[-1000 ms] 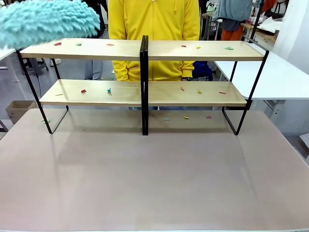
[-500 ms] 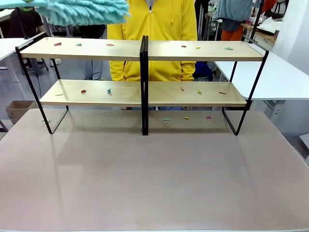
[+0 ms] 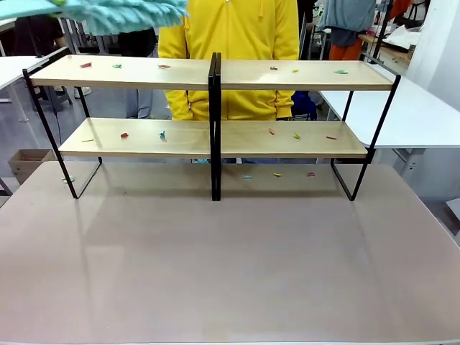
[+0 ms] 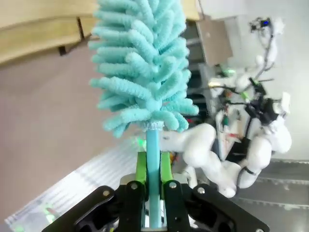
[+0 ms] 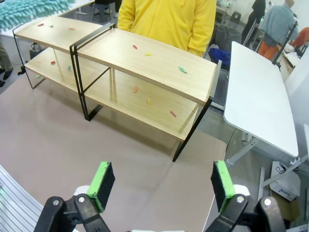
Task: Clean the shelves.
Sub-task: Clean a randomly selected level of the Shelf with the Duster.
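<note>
The shelves (image 3: 215, 75) stand at the table's far side, a two-tier rack of light wooden boards on a black frame, with small coloured scraps scattered on the boards (image 5: 159, 60). My left gripper (image 4: 153, 166) is shut on the thin teal handle of a fluffy teal duster (image 4: 142, 67). The duster head (image 3: 118, 14) hovers above the left end of the top shelf, apart from it. My right gripper (image 5: 161, 186) is open, high above the table near the rack's right side, with nothing between its green pads (image 5: 102, 181).
A person in a yellow hoodie (image 3: 228, 32) stands behind the shelves. A few scraps (image 3: 277, 175) lie on the grey-brown tabletop (image 3: 230, 266) under the rack. White tables (image 3: 402, 115) stand at the right and far left. A cardboard box (image 3: 25, 162) sits on the floor at left.
The duster head has swung right and upward above the top left shelf, now partly cut off by the picture's top edge. The scraps lie where they were.
</note>
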Available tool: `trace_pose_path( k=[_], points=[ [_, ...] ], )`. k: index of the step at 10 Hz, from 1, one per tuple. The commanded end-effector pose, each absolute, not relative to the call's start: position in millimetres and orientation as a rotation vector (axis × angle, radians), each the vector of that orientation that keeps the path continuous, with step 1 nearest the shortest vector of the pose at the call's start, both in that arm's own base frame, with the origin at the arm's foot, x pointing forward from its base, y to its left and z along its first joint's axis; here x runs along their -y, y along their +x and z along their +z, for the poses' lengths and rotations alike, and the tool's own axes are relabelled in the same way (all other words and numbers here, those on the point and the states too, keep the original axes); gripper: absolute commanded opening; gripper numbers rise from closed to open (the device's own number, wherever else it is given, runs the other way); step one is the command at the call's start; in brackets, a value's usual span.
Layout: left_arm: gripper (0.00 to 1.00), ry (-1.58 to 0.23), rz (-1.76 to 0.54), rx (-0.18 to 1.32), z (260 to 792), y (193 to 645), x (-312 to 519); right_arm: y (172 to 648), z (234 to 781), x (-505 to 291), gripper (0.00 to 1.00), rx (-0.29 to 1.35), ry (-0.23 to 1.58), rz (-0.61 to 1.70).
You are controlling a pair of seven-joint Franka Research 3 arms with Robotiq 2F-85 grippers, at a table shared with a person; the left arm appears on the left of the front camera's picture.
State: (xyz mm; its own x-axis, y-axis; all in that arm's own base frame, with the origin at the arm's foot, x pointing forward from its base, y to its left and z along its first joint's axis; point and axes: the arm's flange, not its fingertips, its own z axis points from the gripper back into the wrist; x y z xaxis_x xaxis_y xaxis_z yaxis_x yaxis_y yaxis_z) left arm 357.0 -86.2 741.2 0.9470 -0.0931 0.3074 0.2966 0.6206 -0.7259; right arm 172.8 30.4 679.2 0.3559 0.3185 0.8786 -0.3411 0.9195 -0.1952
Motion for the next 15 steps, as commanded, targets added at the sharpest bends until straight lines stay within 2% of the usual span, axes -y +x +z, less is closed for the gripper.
trace_pose_path(
  k=[1, 6, 9, 11, 15],
  points=[
    [0.12, -0.717, -0.148, 0.328, 725, 363, 121, 173, 680, -29, 1.0, 1.131, 0.032, 0.427],
    [0.12, -0.436, -0.051, 0.318, 679, 387, 161, 173, 680, -29, 1.0, 1.131, 0.032, 0.427],
    [0.12, -0.406, -0.005, 0.308, 676, 392, 151, 173, 680, -29, 1.0, 1.131, 0.032, 0.427],
    [0.12, -0.324, 0.103, 0.239, 673, 390, 131, 173, 680, -29, 1.0, 1.131, 0.032, 0.427],
    [0.12, -0.211, 0.364, 0.298, 683, 384, 96, 173, 680, -29, 1.0, 1.131, 0.032, 0.427]
  ],
)
